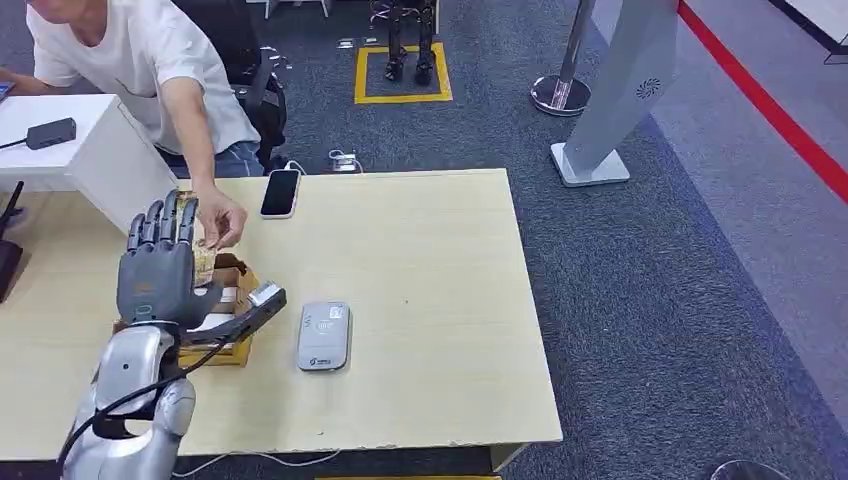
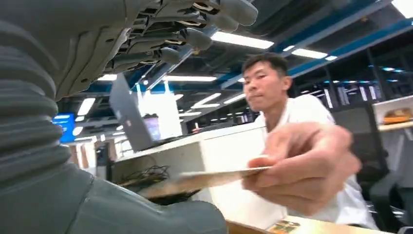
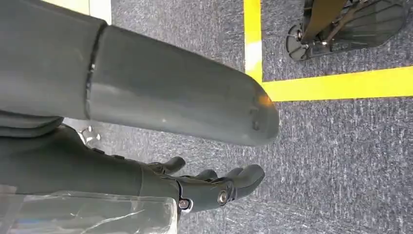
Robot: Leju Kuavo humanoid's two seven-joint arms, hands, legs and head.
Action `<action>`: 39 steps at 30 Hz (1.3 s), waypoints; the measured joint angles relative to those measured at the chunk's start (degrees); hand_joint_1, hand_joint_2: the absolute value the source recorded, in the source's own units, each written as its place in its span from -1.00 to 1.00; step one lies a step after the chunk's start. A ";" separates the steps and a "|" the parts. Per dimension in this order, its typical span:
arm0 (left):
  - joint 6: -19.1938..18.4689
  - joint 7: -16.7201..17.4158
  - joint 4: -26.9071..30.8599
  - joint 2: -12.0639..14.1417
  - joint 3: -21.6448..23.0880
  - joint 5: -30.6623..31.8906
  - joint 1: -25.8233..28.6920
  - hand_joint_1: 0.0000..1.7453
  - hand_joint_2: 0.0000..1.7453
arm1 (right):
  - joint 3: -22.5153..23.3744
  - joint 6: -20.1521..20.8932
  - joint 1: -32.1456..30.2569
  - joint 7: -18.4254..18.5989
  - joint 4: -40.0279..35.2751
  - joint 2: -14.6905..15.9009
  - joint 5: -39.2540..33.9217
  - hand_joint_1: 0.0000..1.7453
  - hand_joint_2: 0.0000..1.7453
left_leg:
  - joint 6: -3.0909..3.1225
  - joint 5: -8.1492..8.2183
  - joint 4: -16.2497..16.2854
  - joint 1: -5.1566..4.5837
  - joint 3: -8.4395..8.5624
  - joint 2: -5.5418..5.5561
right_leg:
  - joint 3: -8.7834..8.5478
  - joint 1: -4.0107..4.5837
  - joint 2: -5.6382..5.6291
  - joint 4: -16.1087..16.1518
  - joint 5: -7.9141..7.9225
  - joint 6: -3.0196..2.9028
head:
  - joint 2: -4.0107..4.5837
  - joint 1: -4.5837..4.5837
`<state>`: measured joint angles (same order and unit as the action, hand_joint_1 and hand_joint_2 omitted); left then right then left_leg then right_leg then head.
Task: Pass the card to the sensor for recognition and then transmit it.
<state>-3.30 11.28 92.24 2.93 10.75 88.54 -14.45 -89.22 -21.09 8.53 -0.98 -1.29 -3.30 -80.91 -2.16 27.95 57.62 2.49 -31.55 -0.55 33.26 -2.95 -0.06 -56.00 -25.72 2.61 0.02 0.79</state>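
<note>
- The left hand (image 1: 158, 262) was raised above the table's (image 1: 430, 300) left side, fingers open and pointing forward, thumb out toward the reader, with nothing in it.
- Just beyond those fingers a person's hand (image 1: 222, 218) held the card (image 2: 209, 179) by one end, flat, its free end pointing toward the robot's palm; card and robot hand looked apart.
- Under the left hand sat a small cardboard box (image 1: 225, 300) holding what seemed to be more cards.
- To take the card well, the left hand would probably need to close thumb against fingers on the card's free end, well apart from the person's fingers, keeping it flat for the reader.
- The sensor (image 1: 324, 336), a grey pad, lay on the table just beside the box; it bore a round symbol and small print too fine to read.
- A dark phone (image 1: 281, 192) lay near the table's far edge.
- The right hand (image 3: 214, 185) hung over the carpet, fingers loosely apart, holding nothing.
</note>
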 joint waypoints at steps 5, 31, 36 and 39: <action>-0.83 -0.04 -2.01 0.13 1.88 0.00 -2.45 1.00 1.00 | 0.00 0.00 0.05 0.02 0.00 0.04 0.52 -1.00 -1.00 | 0.00 0.00 0.01 0.00 -0.01 0.00 | 0.00 0.00 0.00 0.00 0.00 0.00 | 0.02 0.00; -2.23 -1.05 -5.36 0.15 3.63 0.00 -6.57 1.00 1.00 | 0.00 0.11 0.08 0.02 -0.33 0.35 1.16 -1.00 -1.00 | 0.00 0.00 0.00 0.00 -0.01 -0.01 | 0.01 0.00 -0.01 0.00 0.00 0.00 | 0.02 0.00; -2.60 -0.70 -5.36 0.20 3.63 0.00 -6.96 1.00 1.00 | 0.00 0.15 0.07 0.02 -0.33 0.37 1.03 -1.00 -1.00 | 0.00 0.00 0.00 0.00 -0.01 -0.01 | 0.01 0.00 -0.01 0.00 0.00 0.00 | 0.02 0.00; -2.54 -0.70 -5.36 0.22 3.65 0.00 -7.17 1.00 1.00 | 0.00 0.18 0.07 0.02 -0.33 0.37 1.03 -1.00 -1.00 | 0.00 0.00 0.00 0.00 -0.01 -0.01 | 0.00 0.00 -0.01 0.00 0.00 0.00 | 0.02 -0.02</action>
<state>-5.84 10.58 86.88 3.15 14.40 88.54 -21.62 -89.22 -20.92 8.60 -0.96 -1.62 -2.93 -79.89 -2.16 27.95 57.63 2.49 -31.56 -0.55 33.26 -2.95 -0.07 -56.00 -25.72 2.61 0.04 0.76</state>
